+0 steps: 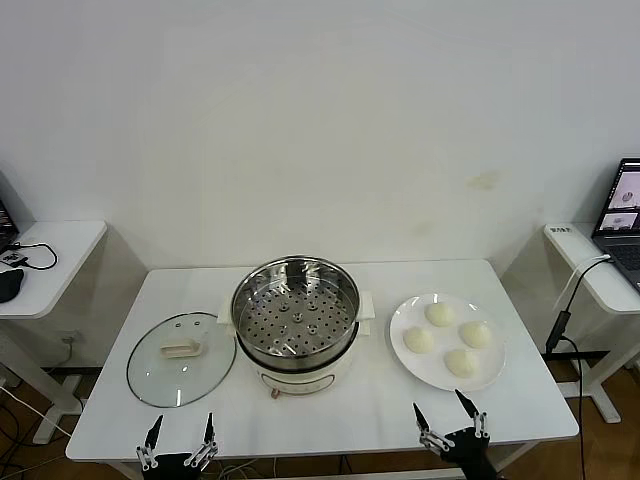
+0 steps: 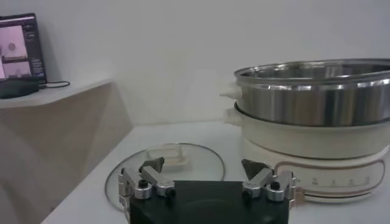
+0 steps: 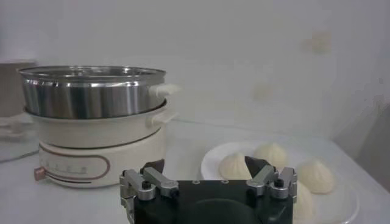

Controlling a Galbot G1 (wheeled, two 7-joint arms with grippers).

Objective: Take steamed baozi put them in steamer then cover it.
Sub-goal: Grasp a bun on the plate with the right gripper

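Observation:
Four cream-white baozi [image 1: 475,334] lie on a white plate [image 1: 410,360] at the table's right; they also show in the right wrist view [image 3: 234,166]. The steel steamer [image 1: 295,308] with its perforated tray stands open at the table's middle on a cream base; it shows in the left wrist view [image 2: 314,97] and in the right wrist view [image 3: 91,91]. The glass cover [image 1: 181,358] with a beige handle lies flat to its left, also in the left wrist view [image 2: 167,164]. My left gripper [image 1: 181,431] is open at the front edge below the cover. My right gripper [image 1: 442,410] is open at the front edge below the plate.
The white table [image 1: 330,415] holds everything. A side table with cables stands at the left [image 1: 50,250]. Another side table with a laptop [image 1: 622,215] stands at the right, with a cable hanging from it.

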